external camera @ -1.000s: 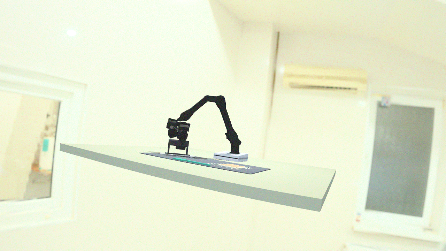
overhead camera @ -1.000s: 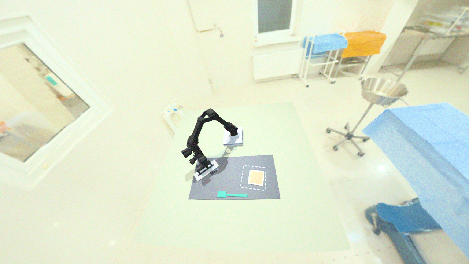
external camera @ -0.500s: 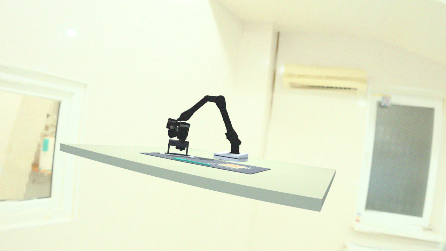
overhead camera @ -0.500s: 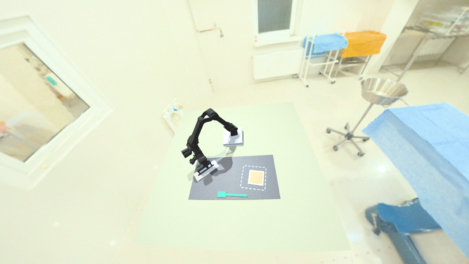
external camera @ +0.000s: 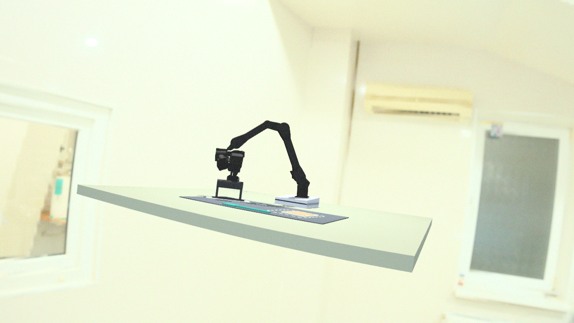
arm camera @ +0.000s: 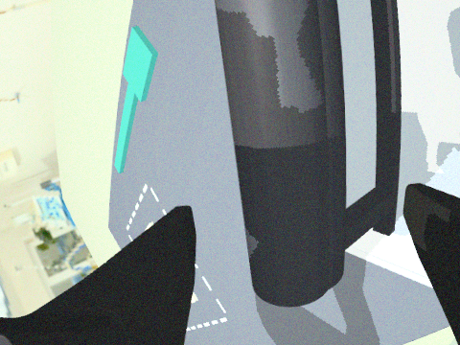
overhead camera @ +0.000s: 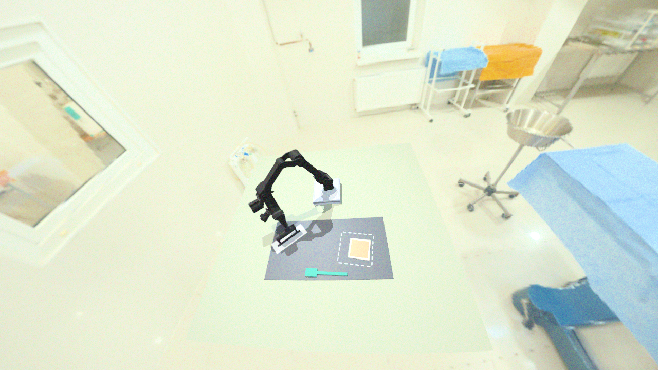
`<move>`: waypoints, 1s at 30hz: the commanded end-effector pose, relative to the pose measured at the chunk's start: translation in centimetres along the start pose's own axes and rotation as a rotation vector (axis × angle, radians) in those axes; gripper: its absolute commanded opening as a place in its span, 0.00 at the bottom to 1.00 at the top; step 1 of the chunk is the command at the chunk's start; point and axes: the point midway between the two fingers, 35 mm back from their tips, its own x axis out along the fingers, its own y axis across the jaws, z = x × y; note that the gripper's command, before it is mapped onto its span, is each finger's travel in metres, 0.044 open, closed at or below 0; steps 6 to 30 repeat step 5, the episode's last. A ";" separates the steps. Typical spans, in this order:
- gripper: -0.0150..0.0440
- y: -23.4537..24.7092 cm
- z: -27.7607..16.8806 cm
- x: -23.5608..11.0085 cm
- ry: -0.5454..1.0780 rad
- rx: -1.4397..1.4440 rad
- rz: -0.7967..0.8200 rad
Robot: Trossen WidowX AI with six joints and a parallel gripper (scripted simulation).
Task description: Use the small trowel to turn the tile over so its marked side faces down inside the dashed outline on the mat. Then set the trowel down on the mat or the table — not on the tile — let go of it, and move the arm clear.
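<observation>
Gripper (overhead camera: 281,221) open astride black-handled white-bladed small trowel (overhead camera: 289,239), holding nothing | trowel on dark grey mat (overhead camera: 317,239) corner; tan square tile (overhead camera: 359,248) inside white dashed outline (overhead camera: 341,248) | step: likely let-go | next: lift straight up, retreat.

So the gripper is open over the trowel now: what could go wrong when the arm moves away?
1. The open gripper has a finger on each side of the trowel's handle. A sideways retreat could hook the handle and drag the trowel, perhaps toward the tile. Lifting straight up seems safer.
2. The trowel lies at the left edge of the mat, partly over the table, so a knock might shift it.
</observation>
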 end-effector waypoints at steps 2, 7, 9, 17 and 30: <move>0.76 1.7 -1.3 -2.4 0.001 -0.004 0.002; 0.76 4.8 -4.2 -6.1 0.001 0.001 -0.001; 0.76 4.8 -4.2 -6.1 0.001 0.001 -0.001; 0.76 4.8 -4.2 -6.1 0.001 0.001 -0.001; 0.76 4.8 -4.2 -6.1 0.001 0.001 -0.001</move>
